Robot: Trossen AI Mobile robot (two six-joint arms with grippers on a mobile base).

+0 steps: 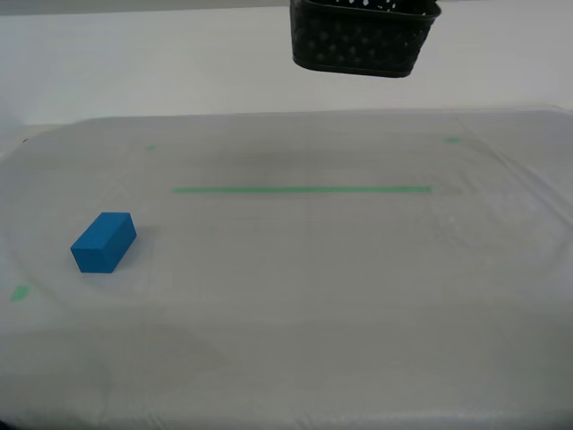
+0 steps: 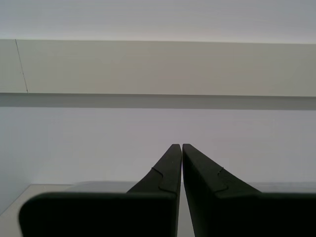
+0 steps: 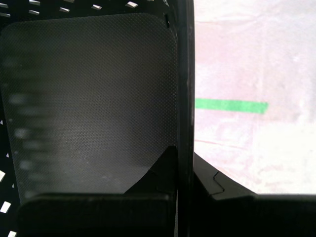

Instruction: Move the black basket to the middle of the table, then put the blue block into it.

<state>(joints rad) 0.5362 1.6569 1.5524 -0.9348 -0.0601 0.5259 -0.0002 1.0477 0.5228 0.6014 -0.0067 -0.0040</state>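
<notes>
The black basket (image 1: pixel 363 36) hangs in the air above the far side of the table (image 1: pixel 295 313), at the top of the exterior view, with its top edge cut off. My first gripper (image 3: pixel 183 158) is shut on the basket's wall, one finger inside and one outside; the basket's floor (image 3: pixel 89 98) fills the left side of that wrist view. The blue block (image 1: pixel 104 241) lies on the cloth at the exterior view's left. My second gripper (image 2: pixel 181 148) is shut and empty, pointing at a pale wall. Neither arm shows in the exterior view.
A long green tape line (image 1: pixel 302 189) runs across the table's middle, also showing in the first wrist view (image 3: pixel 231 105). Small green tape marks sit at the far left (image 1: pixel 149 148), far right (image 1: pixel 453 139) and near left (image 1: pixel 19 292).
</notes>
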